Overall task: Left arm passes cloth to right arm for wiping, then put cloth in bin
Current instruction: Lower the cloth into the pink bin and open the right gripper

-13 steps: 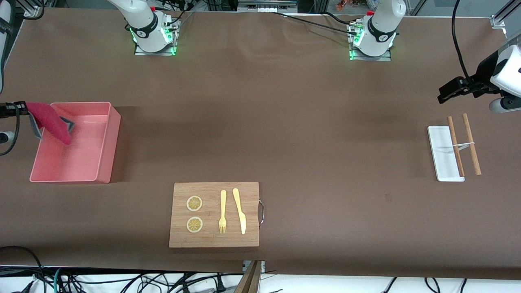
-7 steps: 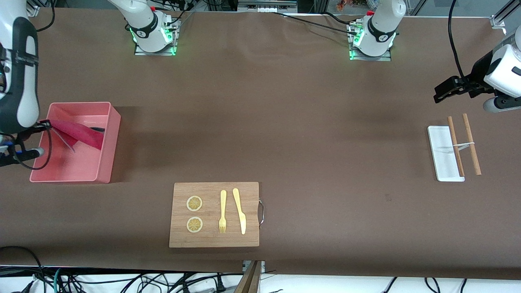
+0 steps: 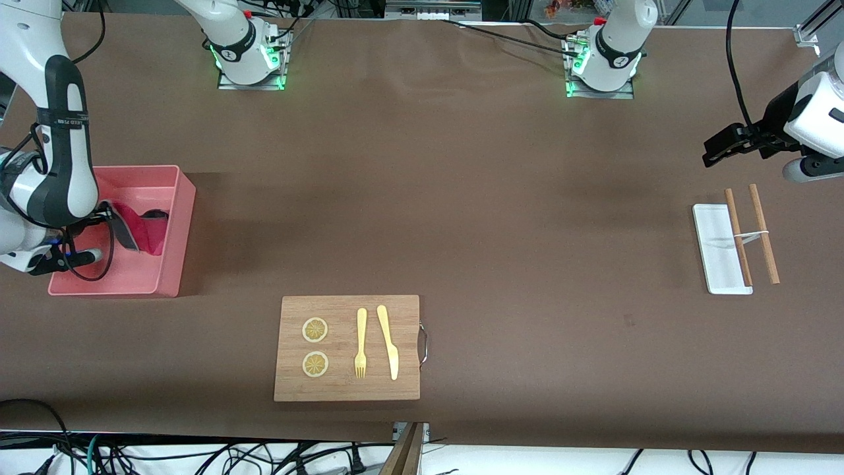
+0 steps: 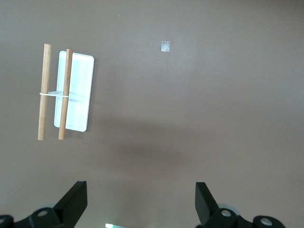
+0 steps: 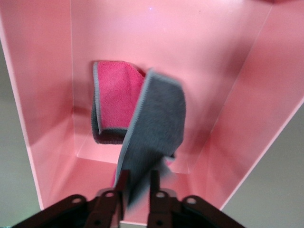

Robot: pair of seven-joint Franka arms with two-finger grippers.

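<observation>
The right arm bends down from the right arm's end of the table, its forearm nearly upright and its wrist tipped so that the right gripper (image 5: 135,190) hangs low over the bin (image 3: 173,260), inside its walls. In the right wrist view its two fingers (image 5: 122,187) stand a narrow gap apart with the grey edge of the cloth (image 5: 142,118) between them; whether they still pinch it or have just let go cannot be told. From the fingers the cloth drapes away and down into the bin, grey face up along the hanging fold, its crimson-pink face showing where the lower end lies folded on the bin floor against the wall. The left arm waits at the left arm's end of the table, its wrist held high and pointing almost straight down, with the left gripper (image 4: 140,202) over bare tabletop, fingers spread wide apart and holding nothing. Just ahead of that gripper, below it on the table, lies a flat white tray (image 4: 80,95) with two banded wooden sticks (image 4: 43,92) across one edge.
</observation>
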